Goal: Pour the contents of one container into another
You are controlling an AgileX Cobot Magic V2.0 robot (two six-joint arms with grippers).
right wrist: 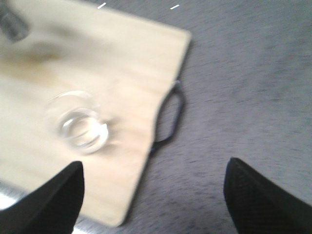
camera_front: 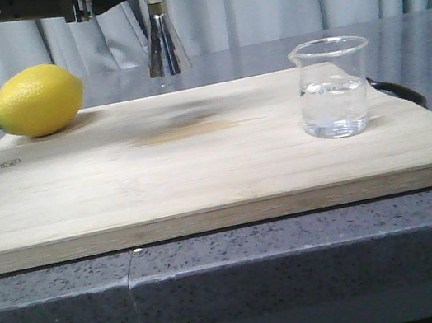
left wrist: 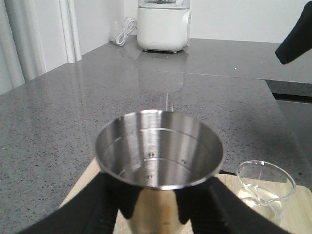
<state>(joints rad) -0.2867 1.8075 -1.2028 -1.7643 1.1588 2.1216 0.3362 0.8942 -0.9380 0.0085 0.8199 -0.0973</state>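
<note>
While my left tool (left wrist: 151,214) is clenched on the steel jigger (left wrist: 159,156), it holds that jigger up off the wooden board (camera_front: 200,164), above the board's far edge in the front view. The left wrist view looks straight into the jigger's open upper cone: the black fingers (left wrist: 127,200) press its sides below the rim, and the inside looks dry as far as I can tell.

The glass beaker (camera_front: 333,87) stands upright on the right part of the board, near the black handle (camera_front: 401,89) at that end, well apart from the jigger. It holds clear liquid to roughly half its height, with its pouring lip toward the left.

My right tool (right wrist: 155,195) hangs released over the board's right end, its two fingers spread wide. The right wrist view is blurred, yet I can see the beaker lying outside the gap between those fingers, untouched.

A yellow lemon (camera_front: 39,100) rests on the far left corner of the board. The board lies on a grey speckled desk (camera_front: 300,255).
</note>
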